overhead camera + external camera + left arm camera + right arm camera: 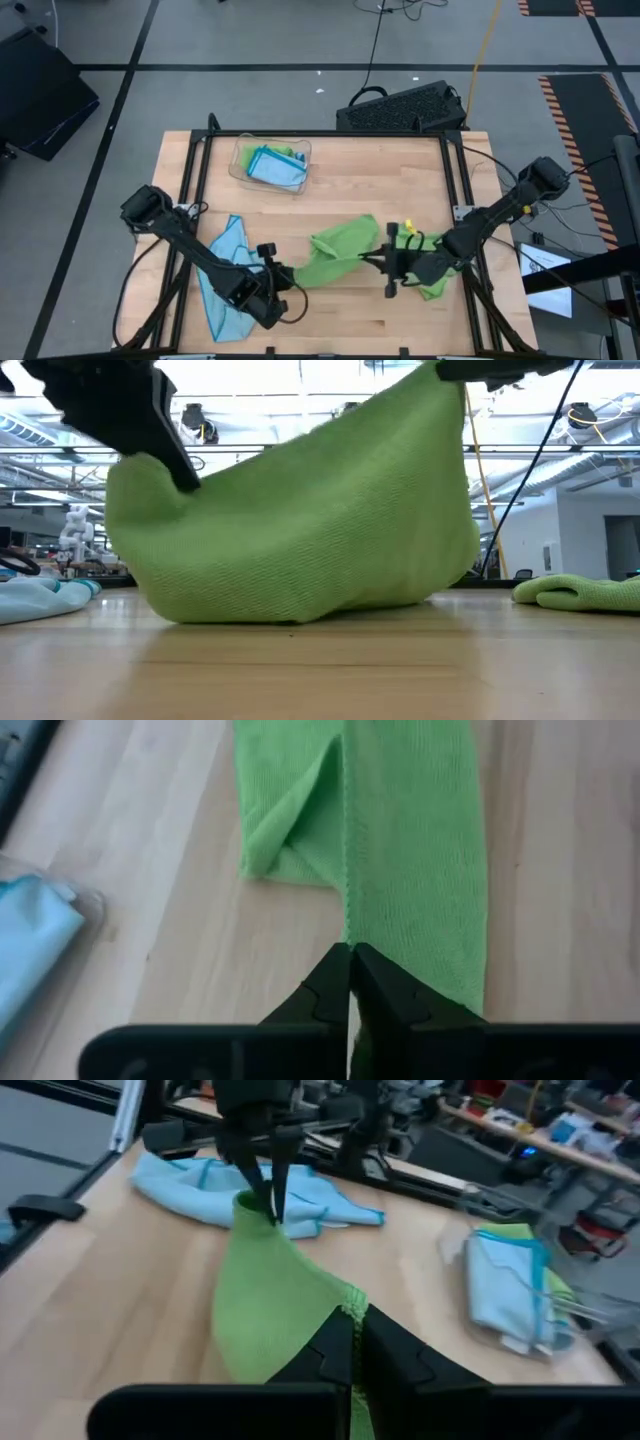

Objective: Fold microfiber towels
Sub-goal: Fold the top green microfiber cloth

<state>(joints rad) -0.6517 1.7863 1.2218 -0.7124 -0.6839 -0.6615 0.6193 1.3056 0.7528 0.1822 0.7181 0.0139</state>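
Observation:
A lime green microfiber towel (340,250) is strung between my two grippers at the table's middle. Its sagging lower part (290,610) rests on the wood. My left gripper (292,278) is shut on the towel's left end, my right gripper (368,262) on its right end. A light blue towel (225,275) lies crumpled under my left arm. A second green towel (428,282) lies bunched under my right arm. My left gripper pinches a hemmed edge of the green towel (347,935) between its two shut fingers, slanting down from the table's near left. That end is lifted; the cloth runs away from the fingers down to the table, where it lies partly folded over. My right gripper pinches the towel's opposite end at its stitched edge (348,1298) between shut fingers, coming nearly level from the table's right. This end is held higher than the left one (450,390), and the cloth slopes down from it, slack at the bottom.
A clear plastic tray (240,160) at the far left holds folded light blue towels (275,168). A black box-like case sits beyond the far edge. Bare wood lies along the table's near edge and between the tray and the green towel.

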